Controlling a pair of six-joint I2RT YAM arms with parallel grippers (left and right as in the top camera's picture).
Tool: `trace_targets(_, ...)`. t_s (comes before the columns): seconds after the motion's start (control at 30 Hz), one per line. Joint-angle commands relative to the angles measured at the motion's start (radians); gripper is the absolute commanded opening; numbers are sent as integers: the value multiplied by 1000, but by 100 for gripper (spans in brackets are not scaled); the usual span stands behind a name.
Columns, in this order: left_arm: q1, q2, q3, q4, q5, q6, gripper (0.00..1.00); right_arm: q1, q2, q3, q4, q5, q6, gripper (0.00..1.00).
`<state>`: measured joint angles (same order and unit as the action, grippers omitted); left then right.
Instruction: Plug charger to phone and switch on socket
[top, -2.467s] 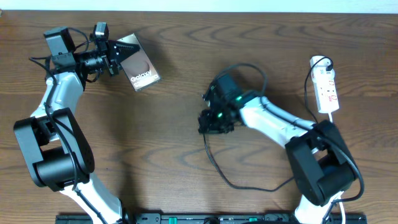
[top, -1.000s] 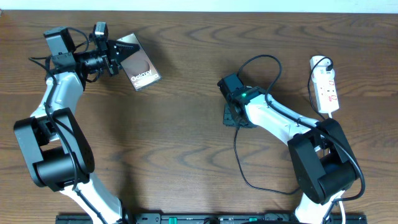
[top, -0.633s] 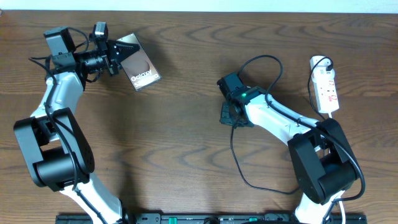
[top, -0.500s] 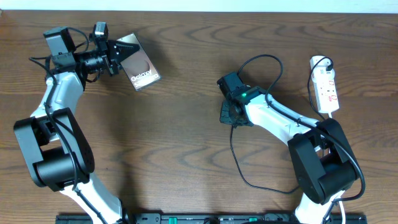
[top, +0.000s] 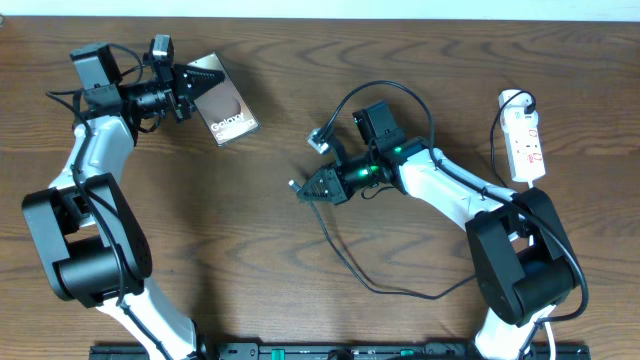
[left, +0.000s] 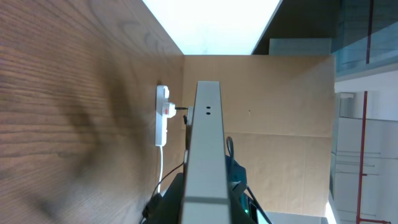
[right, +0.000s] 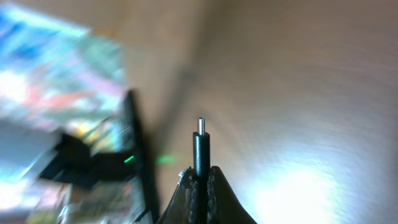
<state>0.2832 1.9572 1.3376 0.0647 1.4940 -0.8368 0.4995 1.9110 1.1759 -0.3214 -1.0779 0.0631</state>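
At the upper left of the overhead view, the left gripper pinches the phone by its upper left corner, and the printed face of the phone is turned upward. Near the centre, the right gripper points to the left, and its jaws are pressed together on the plug end of the charger. The cable of the charger runs in loops above and below that arm. The socket lies at the far right edge, well apart from both grippers.

The left wrist view shows only the thin edge of the phone, with the socket far behind it. The right wrist view shows the fingers squeezing the plug, with its metal tip standing free above them.

Half a second ago the right gripper was more to the right and pointed down. The phone and the left gripper have not moved.
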Motion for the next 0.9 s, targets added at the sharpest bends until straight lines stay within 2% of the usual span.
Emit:
trace_targets(0.0, 2, 1, 8, 5, 32, 10, 7, 5, -1, 6, 40, -299, -146, 1)
trace_targets(0.13, 0, 1, 8, 5, 34, 10, 7, 5, -1, 6, 129, -341, -80, 1)
trace_targets(0.23, -8, 1, 8, 6, 40, 10, 7, 7, -1, 6, 257, -342, 63, 1)
trace_targets(0.47, -34, 1, 8, 28, 31, 9, 7, 7, -1, 6, 624, -256, 566, 1)
trace_targets(0.57, -34, 1, 8, 28, -11, -15, 7, 18, -1, 6, 706, -190, 747, 1)
trace_targets(0.7, -34, 1, 8, 52, -22, -19, 7, 24, -1, 6, 711, -101, 859, 1)
trace_targets(0.87, -34, 1, 8, 157, -29, -99, 7, 45, -1, 6, 737, -61, 864, 1)
